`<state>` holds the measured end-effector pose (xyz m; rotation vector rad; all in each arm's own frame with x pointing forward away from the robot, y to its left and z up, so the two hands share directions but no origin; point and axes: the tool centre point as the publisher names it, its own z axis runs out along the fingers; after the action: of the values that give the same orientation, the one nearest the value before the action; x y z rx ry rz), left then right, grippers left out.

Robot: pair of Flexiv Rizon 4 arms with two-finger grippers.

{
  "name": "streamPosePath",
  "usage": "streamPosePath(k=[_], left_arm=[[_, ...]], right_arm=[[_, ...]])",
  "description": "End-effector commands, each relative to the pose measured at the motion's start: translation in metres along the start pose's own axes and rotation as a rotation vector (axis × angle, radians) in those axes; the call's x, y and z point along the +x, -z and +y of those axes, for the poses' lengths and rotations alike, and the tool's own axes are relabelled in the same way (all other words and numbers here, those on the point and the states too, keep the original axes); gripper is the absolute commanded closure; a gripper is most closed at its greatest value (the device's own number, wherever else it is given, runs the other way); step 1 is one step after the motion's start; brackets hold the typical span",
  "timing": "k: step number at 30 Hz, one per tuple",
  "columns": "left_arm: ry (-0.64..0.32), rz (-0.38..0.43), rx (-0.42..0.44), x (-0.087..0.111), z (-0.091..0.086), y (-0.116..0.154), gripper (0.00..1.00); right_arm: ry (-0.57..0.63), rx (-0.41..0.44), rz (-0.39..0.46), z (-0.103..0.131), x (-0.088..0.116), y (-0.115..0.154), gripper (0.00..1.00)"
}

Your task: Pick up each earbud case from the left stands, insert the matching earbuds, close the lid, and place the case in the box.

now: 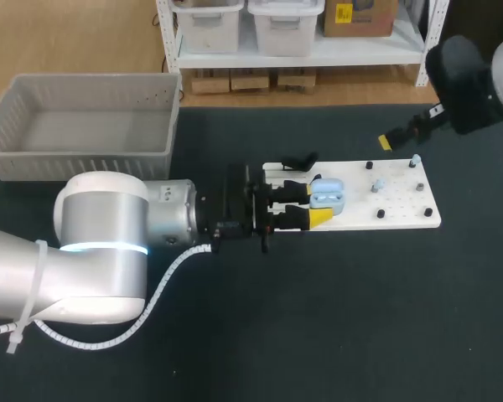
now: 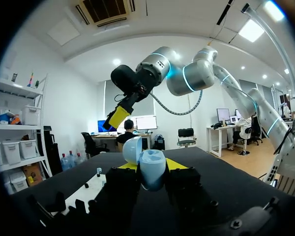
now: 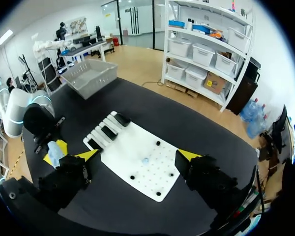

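Lying level above the table point(image 1: 318, 318), left fingers point(image 1: 318, 218) clamp the open earbud case point(image 1: 327, 194); right fingers point(image 3: 91, 154) hover high, spread empty.

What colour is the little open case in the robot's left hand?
The small open earbud case is pale blue, clearest in the left wrist view.

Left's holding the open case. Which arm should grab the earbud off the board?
Right. The right gripper hangs open above the white board and earbud; the left gripper is shut on the case.
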<state>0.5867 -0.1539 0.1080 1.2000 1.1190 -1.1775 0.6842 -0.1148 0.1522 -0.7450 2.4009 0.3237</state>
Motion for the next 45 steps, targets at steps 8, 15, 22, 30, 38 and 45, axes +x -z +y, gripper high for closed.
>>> streamPosePath(k=[8,15,22,30,38,45], left_arm=[[-0.003,0.0,-0.012,0.0,-0.003,0.0,1.0],[-0.003,0.0,-0.012,0.0,-0.003,0.0,1.0],[-0.003,0.0,-0.012,0.0,-0.003,0.0,1.0],[-0.003,0.0,-0.012,0.0,-0.003,0.0,1.0],[-0.003,0.0,-0.012,0.0,-0.003,0.0,1.0],[-0.003,0.0,-0.012,0.0,-0.003,0.0,1.0]], right_arm=[[0.028,0.304,0.163,-0.035,0.01,-0.025,0.0],[0.058,0.304,0.279,-0.047,0.02,-0.044,0.0],[0.045,0.308,0.333,-0.059,0.026,-0.058,0.0],[0.008,0.285,0.403,-0.076,0.035,-0.077,0.0],[-0.012,0.253,0.406,-0.076,0.038,-0.079,0.0],[-0.012,0.253,0.406,-0.076,0.038,-0.079,0.0]])
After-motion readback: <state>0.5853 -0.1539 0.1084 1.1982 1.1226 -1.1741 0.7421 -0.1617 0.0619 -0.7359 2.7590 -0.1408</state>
